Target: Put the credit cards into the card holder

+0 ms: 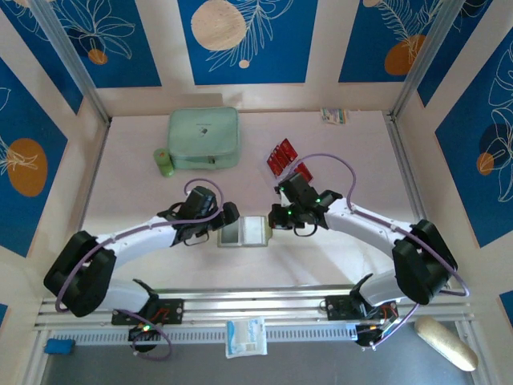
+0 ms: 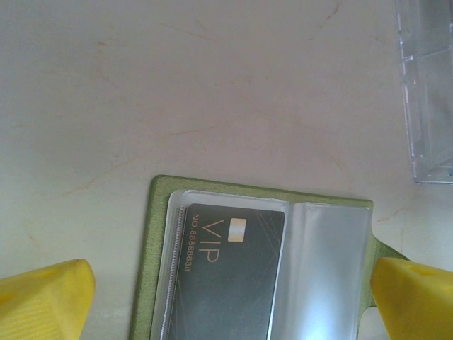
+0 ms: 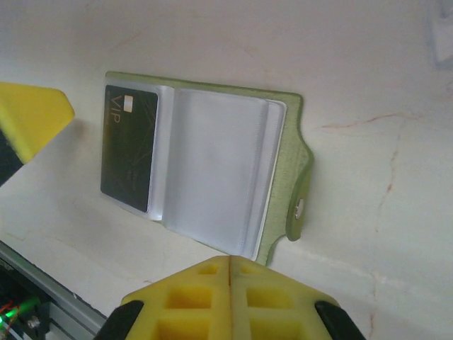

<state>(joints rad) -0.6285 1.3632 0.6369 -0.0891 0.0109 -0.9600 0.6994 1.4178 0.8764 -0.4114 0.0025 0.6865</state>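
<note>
Lying open, card holder (image 2: 325, 269), bottom cropped

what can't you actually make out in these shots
Left wrist: the lower end of the card holder and of its black card, cut off by the bottom edge.
Top external: how many red cards there are, too small to count.
Right wrist: the black card's small print, blurred.

the left wrist view's bottom edge cuts off the card holder (image 2: 322, 276) and the black card (image 2: 230, 276) in its pocket; its right edge cuts the clear tray (image 2: 428, 92). from above, the small pale item (image 1: 334, 115) beyond the red cards (image 1: 280, 156) is too small to tell.
</note>
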